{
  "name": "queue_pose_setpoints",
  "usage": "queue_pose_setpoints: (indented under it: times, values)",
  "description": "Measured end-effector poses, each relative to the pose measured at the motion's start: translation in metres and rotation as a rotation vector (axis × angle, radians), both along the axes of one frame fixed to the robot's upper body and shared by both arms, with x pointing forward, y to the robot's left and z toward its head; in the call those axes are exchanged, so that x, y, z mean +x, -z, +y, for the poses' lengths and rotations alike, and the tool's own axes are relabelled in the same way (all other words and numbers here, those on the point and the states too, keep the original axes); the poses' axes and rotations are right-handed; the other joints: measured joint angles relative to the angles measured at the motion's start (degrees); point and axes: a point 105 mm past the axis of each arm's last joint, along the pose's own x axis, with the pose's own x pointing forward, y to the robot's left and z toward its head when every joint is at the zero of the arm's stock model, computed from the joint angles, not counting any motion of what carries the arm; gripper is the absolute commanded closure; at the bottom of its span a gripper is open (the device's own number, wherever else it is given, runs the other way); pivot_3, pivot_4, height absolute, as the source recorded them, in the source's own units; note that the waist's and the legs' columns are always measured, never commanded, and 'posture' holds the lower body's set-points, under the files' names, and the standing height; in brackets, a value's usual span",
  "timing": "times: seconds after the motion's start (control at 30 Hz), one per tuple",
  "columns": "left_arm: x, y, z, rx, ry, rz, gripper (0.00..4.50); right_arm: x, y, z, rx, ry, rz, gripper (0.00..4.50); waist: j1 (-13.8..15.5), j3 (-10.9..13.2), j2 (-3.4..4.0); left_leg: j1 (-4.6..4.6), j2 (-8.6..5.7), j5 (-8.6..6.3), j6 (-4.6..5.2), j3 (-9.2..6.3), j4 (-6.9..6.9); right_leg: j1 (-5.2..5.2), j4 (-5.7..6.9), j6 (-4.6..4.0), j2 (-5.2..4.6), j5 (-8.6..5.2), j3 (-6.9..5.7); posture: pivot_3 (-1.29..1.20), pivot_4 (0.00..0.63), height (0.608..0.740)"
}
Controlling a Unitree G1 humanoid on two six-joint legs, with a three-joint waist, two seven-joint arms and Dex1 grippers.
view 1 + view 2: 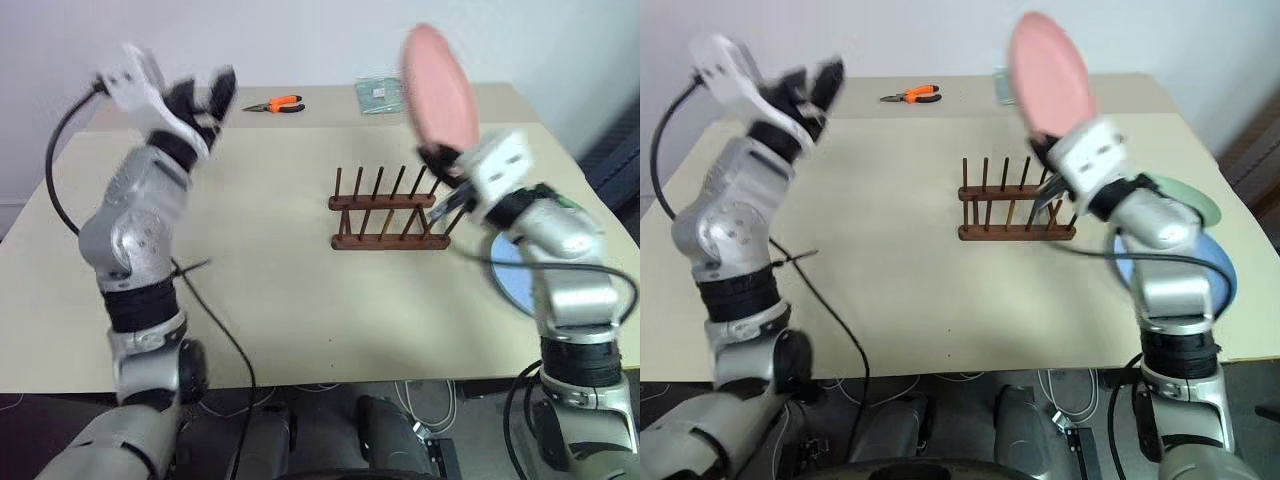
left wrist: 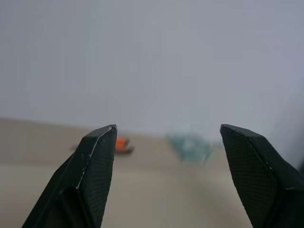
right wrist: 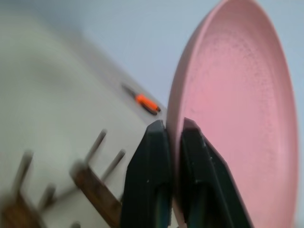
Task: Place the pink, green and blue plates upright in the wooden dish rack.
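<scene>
The pink plate (image 1: 438, 85) is held on edge in the air above the right end of the wooden dish rack (image 1: 385, 215), tilted a little. My right gripper (image 3: 173, 129) is shut on its lower rim, one finger on each face. The rack's pegs stand empty on the table. The green plate (image 1: 1188, 196) and the blue plate (image 1: 1222, 276) lie flat near the table's right edge, partly hidden behind my right arm. My left gripper (image 1: 205, 88) is raised over the table's left side, far from the rack, open with nothing between its fingers (image 2: 95, 161).
Orange-handled pliers (image 1: 277, 104) and a clear packet (image 1: 378, 94) lie at the back of the beige table (image 1: 300, 300). A black cable hangs from my left arm over the table's front left.
</scene>
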Motion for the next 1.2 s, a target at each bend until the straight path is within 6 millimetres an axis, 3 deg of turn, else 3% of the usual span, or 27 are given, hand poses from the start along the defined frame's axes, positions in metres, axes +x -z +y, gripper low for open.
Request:
queue_pose_setpoints:
  times: [0.07,0.13,0.17,0.37,0.83,0.93,1.1,1.2]
  values:
    - [-0.022,0.049,-0.027,0.171,0.222,0.09,0.91,-0.007,-0.014,-0.013,0.193,-0.072,0.074,4.5,-0.04,0.05,0.08,-0.02,0.03,-0.03,0.06,0.01,-0.02,-0.03,-0.07,-0.24,-0.02,-0.08,0.02,0.0,0.15,0.74]
    - [-0.049,0.086,-0.051,0.264,0.44,0.177,0.91,-0.013,-0.018,-0.021,0.26,-0.103,0.127,4.5,-0.12,0.08,0.12,-0.05,0.06,-0.05,0.08,0.01,-0.07,-0.07,-0.09,-0.25,-0.01,-0.09,0.0,0.0,0.15,0.74]
    - [-0.061,0.094,-0.059,0.295,0.526,0.195,0.91,-0.015,-0.017,-0.022,0.277,-0.117,0.156,4.5,-0.21,0.11,0.17,-0.05,0.09,-0.05,0.08,0.03,-0.08,-0.09,-0.09,-0.26,0.0,-0.1,0.0,0.0,0.15,0.74]
    - [-0.085,0.083,-0.08,0.291,0.703,0.141,0.91,-0.012,-0.002,-0.023,0.32,-0.147,0.287,4.5,-0.28,0.11,0.43,-0.01,0.1,-0.05,0.11,0.11,-0.07,-0.08,-0.07,-0.23,-0.01,-0.09,-0.01,0.0,0.15,0.74]
    - [-0.086,0.089,-0.081,0.311,0.702,0.152,0.91,-0.007,0.011,-0.032,0.443,-0.223,0.413,4.5,-0.27,0.11,0.41,-0.01,0.08,-0.06,0.12,0.13,-0.03,-0.05,-0.07,-0.2,0.0,-0.08,0.0,0.0,0.15,0.74]
    - [-0.086,0.091,-0.083,0.32,0.705,0.155,0.85,-0.001,0.019,-0.041,0.482,-0.2,0.45,3.47,-0.27,0.11,0.42,-0.01,0.08,-0.06,0.13,0.13,-0.03,-0.05,-0.07,-0.2,0.0,-0.08,0.0,0.0,0.15,0.74]
    - [-0.086,0.091,-0.083,0.325,0.7,0.155,0.85,0.007,0.019,-0.054,0.445,-0.104,0.417,1.01,-0.28,0.13,0.45,-0.01,0.08,-0.06,0.13,0.15,-0.03,-0.06,-0.07,-0.18,0.0,-0.08,0.0,0.0,0.15,0.74]
    - [-0.085,0.092,-0.082,0.331,0.693,0.156,0.85,0.007,0.001,-0.079,0.357,0.046,0.282,1.01,-0.09,0.14,0.47,-0.03,0.06,-0.06,0.13,0.15,-0.02,-0.04,-0.08,-0.12,-0.01,-0.09,0.0,0.0,0.15,0.74]
